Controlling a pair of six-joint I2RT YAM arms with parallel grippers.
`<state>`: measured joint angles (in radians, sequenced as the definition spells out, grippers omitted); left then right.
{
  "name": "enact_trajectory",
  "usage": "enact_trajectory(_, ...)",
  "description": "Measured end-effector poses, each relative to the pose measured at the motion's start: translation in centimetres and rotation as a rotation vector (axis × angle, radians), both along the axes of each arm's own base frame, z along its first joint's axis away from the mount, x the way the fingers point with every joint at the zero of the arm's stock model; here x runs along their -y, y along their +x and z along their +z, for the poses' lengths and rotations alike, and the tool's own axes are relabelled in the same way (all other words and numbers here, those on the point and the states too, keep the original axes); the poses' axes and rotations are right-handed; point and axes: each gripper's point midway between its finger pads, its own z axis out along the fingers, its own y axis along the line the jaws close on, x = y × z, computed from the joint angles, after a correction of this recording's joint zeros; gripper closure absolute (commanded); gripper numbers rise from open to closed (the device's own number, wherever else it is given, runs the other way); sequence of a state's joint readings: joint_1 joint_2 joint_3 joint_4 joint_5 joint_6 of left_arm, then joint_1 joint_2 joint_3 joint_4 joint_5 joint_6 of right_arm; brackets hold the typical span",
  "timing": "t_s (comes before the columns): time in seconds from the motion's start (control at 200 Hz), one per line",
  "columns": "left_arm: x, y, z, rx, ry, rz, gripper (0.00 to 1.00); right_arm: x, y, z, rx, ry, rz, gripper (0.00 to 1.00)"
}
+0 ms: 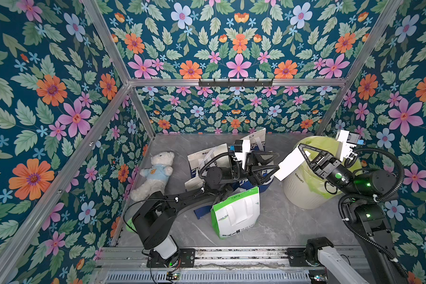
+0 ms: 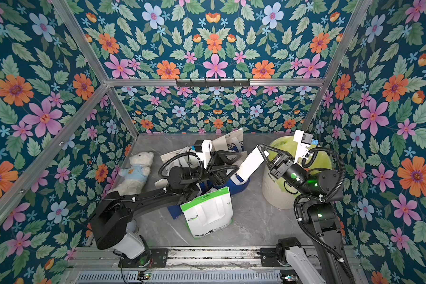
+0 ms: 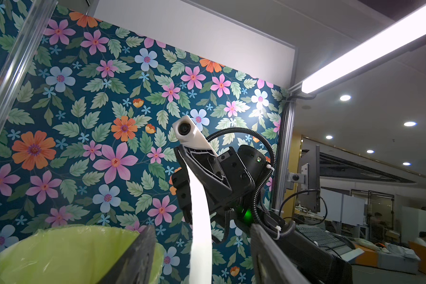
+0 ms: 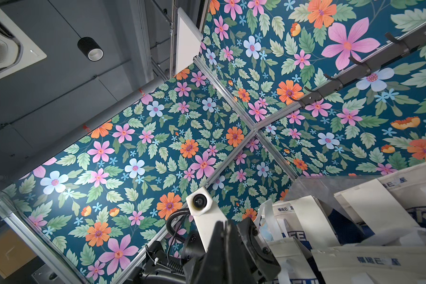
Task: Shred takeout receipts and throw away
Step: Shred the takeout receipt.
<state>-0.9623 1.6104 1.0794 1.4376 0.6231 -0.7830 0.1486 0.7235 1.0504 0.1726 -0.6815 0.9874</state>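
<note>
Paper-thin, light and floppy, the receipt (image 1: 292, 163) hangs clamped in your right pincer (image 1: 301, 148), its lower end between the parted jaws of your left pincer (image 1: 279, 161); grip beside the right tips to tear.

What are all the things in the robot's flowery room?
Teddy bear: one, white with light-blue shirt, far left.
Blue-and-white bags: several, piled in the middle at the back.
Green-and-white bag: one, in front of the pile.
Bin: one, cream, lined in yellow-green, right side.
Receipt: one, white, held up beside the bin.
Hook rail: one, black, high at the back.
Left pincer: black, open around the receipt's lower end.
Right pincer: black, shut on its upper end.
</note>
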Motion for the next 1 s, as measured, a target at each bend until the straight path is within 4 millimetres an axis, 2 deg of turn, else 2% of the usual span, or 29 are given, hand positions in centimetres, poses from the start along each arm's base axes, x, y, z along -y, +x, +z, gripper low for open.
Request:
enact_trajectory(0.145,0.3,-0.3,0.4,-0.004,0.005,-0.013,0.50,0.3,0.0,-0.1,0.006,0.006,-0.026,1.00)
enact_trajectory(0.355,2.1,-0.2,-0.6,-0.027,0.055,-0.031,0.53,0.8,0.6,-0.8,-0.003,0.007,-0.065,1.00)
enact_trajectory(0.46,2.8,0.0,-0.9,-0.036,0.060,-0.040,0.63,0.9,0.6,-0.8,0.003,0.006,-0.077,1.00)
enact_trajectory(0.54,3.1,0.1,-1.0,-0.047,0.060,-0.050,0.78,1.1,0.4,-0.7,0.007,0.009,-0.086,1.00)
enact_trajectory(0.755,3.5,0.3,-0.7,-0.068,0.060,-0.071,1.00,1.3,0.4,-0.6,0.021,-0.002,-0.107,1.00)
enact_trajectory(0.945,3.6,0.1,-0.7,-0.074,0.079,-0.080,1.00,1.3,0.5,-0.9,0.015,-0.016,-0.116,1.00)
enact_trajectory(1.0,3.5,-0.2,-0.6,-0.064,0.095,-0.080,1.00,1.3,0.5,-1.0,-0.001,-0.024,-0.118,0.86)
